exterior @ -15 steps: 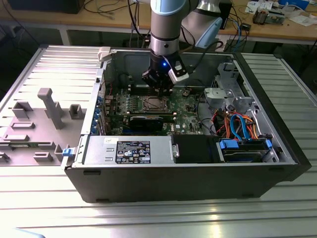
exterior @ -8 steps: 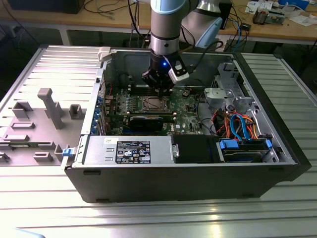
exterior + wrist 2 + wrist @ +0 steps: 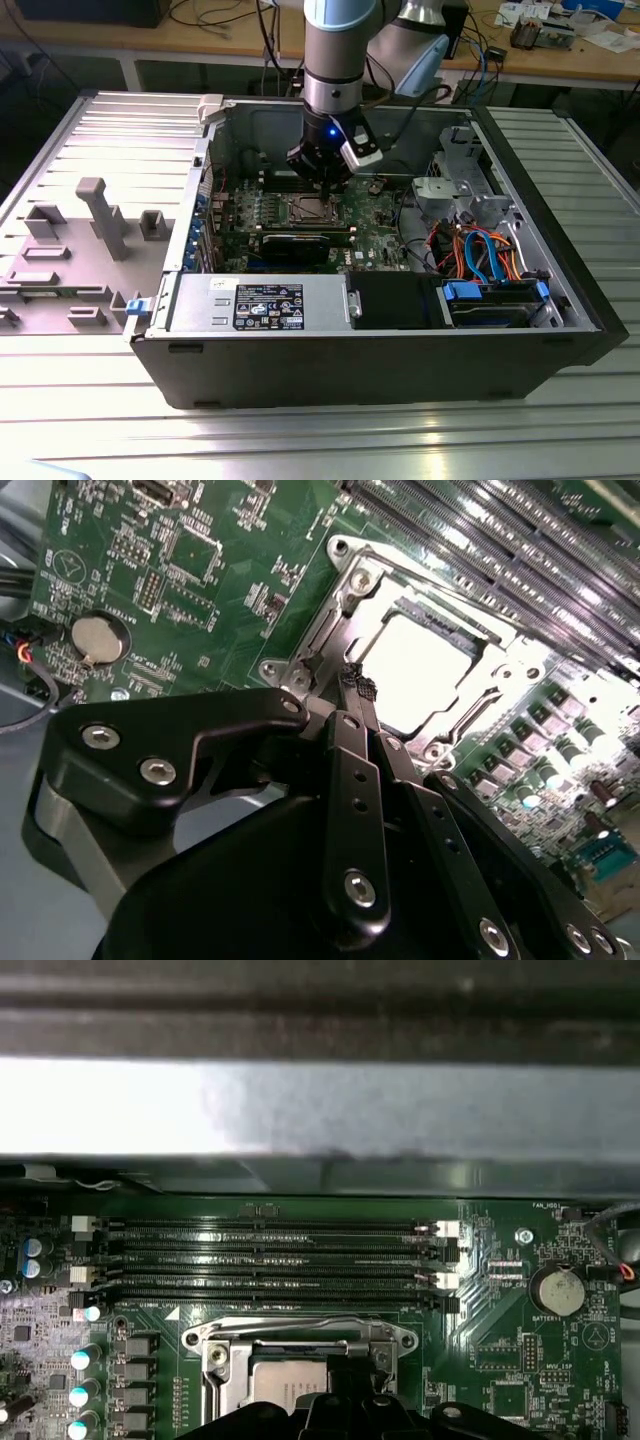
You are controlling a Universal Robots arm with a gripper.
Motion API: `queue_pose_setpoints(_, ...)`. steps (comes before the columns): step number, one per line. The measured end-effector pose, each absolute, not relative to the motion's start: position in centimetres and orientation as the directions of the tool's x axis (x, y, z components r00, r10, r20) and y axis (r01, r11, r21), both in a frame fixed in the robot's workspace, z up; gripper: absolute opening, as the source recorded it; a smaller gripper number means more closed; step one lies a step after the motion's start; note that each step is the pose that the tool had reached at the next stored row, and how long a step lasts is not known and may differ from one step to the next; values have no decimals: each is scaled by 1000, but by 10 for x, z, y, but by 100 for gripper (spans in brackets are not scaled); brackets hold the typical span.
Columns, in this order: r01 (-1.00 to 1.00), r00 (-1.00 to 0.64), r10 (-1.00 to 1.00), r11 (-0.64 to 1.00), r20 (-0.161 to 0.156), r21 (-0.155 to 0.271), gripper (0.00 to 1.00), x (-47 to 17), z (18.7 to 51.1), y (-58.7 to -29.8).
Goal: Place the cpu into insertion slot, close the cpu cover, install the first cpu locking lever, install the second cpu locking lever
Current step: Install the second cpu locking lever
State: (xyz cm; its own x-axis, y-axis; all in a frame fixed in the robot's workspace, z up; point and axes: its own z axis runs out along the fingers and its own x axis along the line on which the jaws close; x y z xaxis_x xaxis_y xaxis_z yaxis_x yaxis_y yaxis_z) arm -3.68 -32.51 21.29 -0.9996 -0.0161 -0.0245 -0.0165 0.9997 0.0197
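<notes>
Arm vertical inside case; tool (image 3: 356, 692) fingers pinched narrow, tips just beside cpu cover (image 3: 345, 615) edge, cpu (image 3: 415, 670) seated.

- The tool (image 3: 352, 685) has its two black fingers (image 3: 355, 780) brought together, tips meeting at a small dark end piece just at the metal rim of the insertion slot (image 3: 345, 610).
- The cpu (image 3: 415, 670) lies flat in the slot just beyond the fingertips, its silver top glaring bright under the light.
- The cpu cover (image 3: 480, 645) lies down around the chip, framing it on all sides.
- Beyond the socket from the tool run long narrow memory slots (image 3: 500, 530).
- A round coin battery (image 3: 95, 638) sits on the green motherboard (image 3: 220, 550), off to the side of the tool's black linkage (image 3: 170, 745).
</notes>
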Motion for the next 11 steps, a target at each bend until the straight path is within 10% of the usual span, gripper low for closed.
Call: queue_pose_setpoints(11,-16,-1000,-16,1000,-24,7,11,-37,213,-335)
